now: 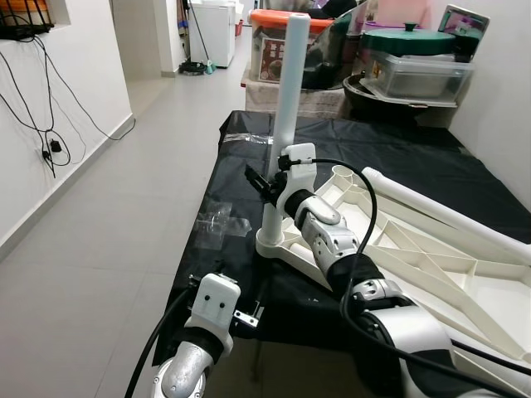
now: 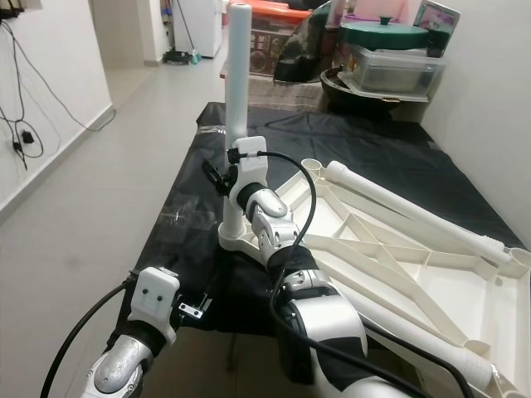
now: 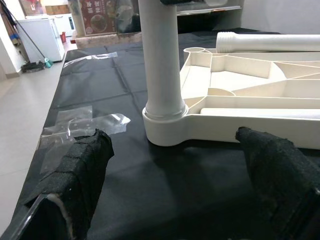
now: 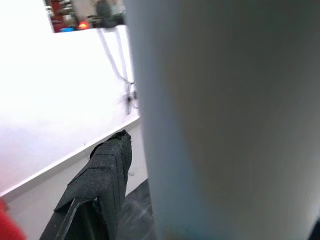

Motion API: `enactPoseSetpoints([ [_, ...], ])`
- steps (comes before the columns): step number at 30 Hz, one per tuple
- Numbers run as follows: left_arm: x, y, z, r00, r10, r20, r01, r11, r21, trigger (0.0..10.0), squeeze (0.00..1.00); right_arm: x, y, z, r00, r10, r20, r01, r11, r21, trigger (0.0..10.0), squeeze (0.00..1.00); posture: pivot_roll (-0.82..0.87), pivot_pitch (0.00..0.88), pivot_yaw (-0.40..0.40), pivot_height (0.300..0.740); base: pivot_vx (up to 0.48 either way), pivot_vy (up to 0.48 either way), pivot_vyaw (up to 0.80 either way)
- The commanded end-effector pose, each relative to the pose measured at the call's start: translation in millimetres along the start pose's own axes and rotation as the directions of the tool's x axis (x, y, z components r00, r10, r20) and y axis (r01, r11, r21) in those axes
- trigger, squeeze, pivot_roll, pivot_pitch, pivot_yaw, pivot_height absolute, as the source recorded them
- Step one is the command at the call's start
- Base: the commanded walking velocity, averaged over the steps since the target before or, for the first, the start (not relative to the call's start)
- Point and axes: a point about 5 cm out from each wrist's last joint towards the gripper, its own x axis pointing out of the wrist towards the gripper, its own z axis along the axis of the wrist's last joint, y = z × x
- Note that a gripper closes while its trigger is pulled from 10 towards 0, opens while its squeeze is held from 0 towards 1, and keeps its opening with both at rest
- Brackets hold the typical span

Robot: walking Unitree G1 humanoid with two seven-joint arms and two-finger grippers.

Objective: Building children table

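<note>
Right tool [image 1: 267, 184] (one finger hidden), open around upright leg [image 1: 288, 99]

White table leg [image 1: 289, 99] and cream table frame [image 1: 431, 257], sitting on a black cloth [image 1: 398, 157]. Floor [image 1: 124, 215] is light grey tile, hands' fingers [image 3: 80, 170] black.

A white plastic tabletop [image 1: 431, 265] lies upside down; one white leg [image 1: 286, 124] stands upright in its corner socket, another leg [image 1: 440, 211] lies across it.
</note>
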Motion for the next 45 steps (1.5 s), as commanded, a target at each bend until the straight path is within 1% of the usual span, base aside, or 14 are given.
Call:
enactPoseSetpoints([
  [1, -0.7, -1.1, -4, 1.000, -0.001, -0.023, 0.000, 1.000, -0.008, 10.0, 0.00, 2.7, 14.7, -8, 0.972, 0.208, -0.112, -0.211, 0.977, -0.018, 10.0, 0.00, 0.06, 0.013, -0.100, 0.740, 0.000, 0.000, 0.00],
  [10, -2.6, -2.1, -3, 1.000, 0.003, -0.023, -0.003, 1.000, -0.007, 10.0, 0.00, -0.5, 34.6, -11, 0.827, 0.526, -0.199, -0.532, 0.847, 0.028, 10.0, 0.00, 0.07, 0.000, -0.111, 0.740, 0.000, 0.000, 0.00],
  [11, -4.3, -3.2, -4, 1.000, 0.001, -0.025, -0.001, 1.000, -0.006, 10.0, 0.00, -0.4, 41.9, -11, 0.782, 0.593, -0.193, -0.597, 0.801, 0.045, 0.5, 0.00, 0.08, 0.000, -0.113, 0.740, 0.000, 0.000, 0.00],
  [13, -5.9, -4.3, -5, 1.000, -0.001, -0.027, 0.000, 1.000, -0.006, 10.0, 0.00, -0.4, 46.9, -11, 0.752, 0.632, -0.188, -0.634, 0.771, 0.055, 0.0, 0.00, 0.08, 0.000, -0.112, 0.740, 0.000, 0.000, 0.00],
  [20, -7.7, -5.5, -6, 1.000, -0.003, -0.030, 0.003, 1.000, -0.007, 10.0, 0.00, 1.3, 44.6, -13, 0.811, 0.567, -0.147, -0.570, 0.821, 0.024, 0.0, 0.00, 0.08, 0.000, -0.112, 0.740, 0.000, 0.000, 0.00],
  [22, -7.3, -5.2, -6, 1.000, -0.004, -0.030, 0.003, 1.000, -0.009, 10.0, 0.00, 6.6, 31.8, -12, 0.932, 0.337, -0.132, -0.342, 0.940, -0.016, 0.0, 0.00, 0.07, 0.000, -0.110, 0.740, 0.000, 0.000, 0.00],
  [25, -7.1, -5.2, -5, 1.000, -0.004, -0.030, 0.004, 1.000, -0.010, 10.0, 0.00, 7.1, 13.0, -11, 0.991, 0.060, -0.119, -0.067, 0.996, -0.055, 0.0, 0.00, 0.07, 0.000, -0.107, 0.740, 0.000, 0.000, 0.00],
  [27, -6.8, -4.7, -6, 1.000, -0.005, -0.031, 0.005, 1.000, -0.010, 10.0, 0.00, -1.7, -16.2, -10, 0.946, -0.313, -0.085, 0.306, 0.948, -0.089, 0.0, 0.00, 0.06, 0.000, -0.102, 0.740, 0.000, 0.000, 0.00],
  [34, -6.2, -4.7, -6, 0.999, -0.013, -0.032, 0.013, 1.000, -0.008, 10.0, 0.00, -28.6, -40.7, -24, 0.653, -0.755, -0.057, 0.757, 0.654, 0.005, 0.0, 0.00, 0.07, 0.000, -0.100, 0.740, 0.000, 0.000, 0.00],
  [41, -5.6, -4.5, -6, 0.999, -0.011, -0.033, 0.011, 1.000, -0.006, 10.0, 0.00, -17.0, -8.1, -35, 0.664, -0.744, -0.070, 0.747, 0.662, 0.057, 0.0, 0.00, 0.07, 0.000, -0.102, 0.740, 0.000, 0.000, 0.00],
  [42, -5.5, -4.6, -6, 0.999, -0.010, -0.033, 0.010, 1.000, -0.006, 10.0, 0.00, -11.7, 0.4, -36, 0.692, -0.718, -0.070, 0.722, 0.689, 0.063, 9.3, 0.00, 0.07, 0.000, -0.102, 0.740, 0.000, 0.000, 0.00],
  [43, -5.5, -4.6, -6, 0.999, -0.010, -0.033, 0.010, 1.000, -0.006, 10.0, 0.00, -11.7, 0.4, -36, 0.692, -0.718, -0.070, 0.722, 0.689, 0.063, 9.3, 0.00, 0.07, 0.000, -0.102, 0.740, 0.000, 0.000, 0.00],
  [44, -5.4, -4.5, -6, 0.999, -0.009, -0.032, 0.009, 1.000, -0.006, 10.0, 0.00, -7.7, 6.9, -36, 0.725, -0.686, -0.058, 0.688, 0.722, 0.066, 10.0, 1.00, 0.07, 0.000, -0.105, 0.740, 0.000, 0.000, 0.00],
  [45, -5.4, -4.5, -6, 0.999, -0.009, -0.032, 0.009, 1.000, -0.006, 10.0, 0.00, -7.7, 6.9, -36, 0.725, -0.686, -0.058, 0.688, 0.722, 0.066, 10.0, 1.00, 0.07, 0.000, -0.105, 0.740, 0.000, 0.000, 0.00],
])
